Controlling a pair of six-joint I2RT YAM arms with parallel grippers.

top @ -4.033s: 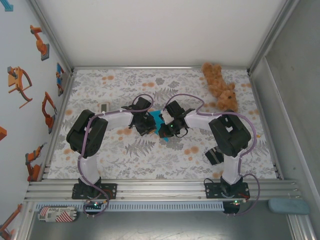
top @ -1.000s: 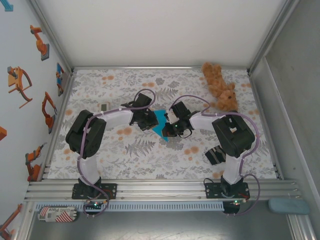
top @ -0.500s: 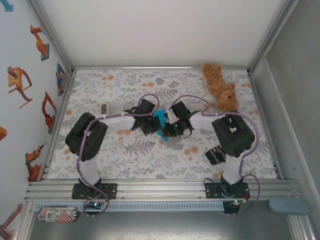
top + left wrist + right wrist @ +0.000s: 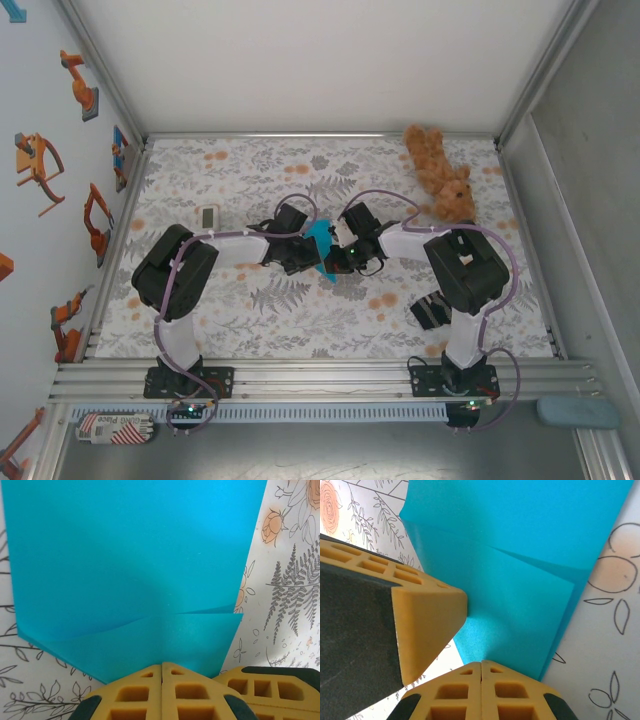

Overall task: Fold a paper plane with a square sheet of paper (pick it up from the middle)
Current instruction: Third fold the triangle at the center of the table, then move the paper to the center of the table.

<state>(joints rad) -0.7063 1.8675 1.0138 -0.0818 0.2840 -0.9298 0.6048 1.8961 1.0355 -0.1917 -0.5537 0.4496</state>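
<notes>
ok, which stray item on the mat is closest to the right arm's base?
The dark cloth, lying close by that base. The bear is in the far right corner; the small white box is by the left arm.

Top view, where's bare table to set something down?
Free: the far strip of table left of the teddy bear, and the near middle between the arm bases. Crowded: the centre, where left pincer and right pincer press on the blue paper, and by the striped cloth.

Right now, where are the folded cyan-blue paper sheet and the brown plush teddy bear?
folded cyan-blue paper sheet [image 4: 321, 240], top external view, its exposed upper part.
brown plush teddy bear [image 4: 438, 172], top external view, mid-body.
</notes>
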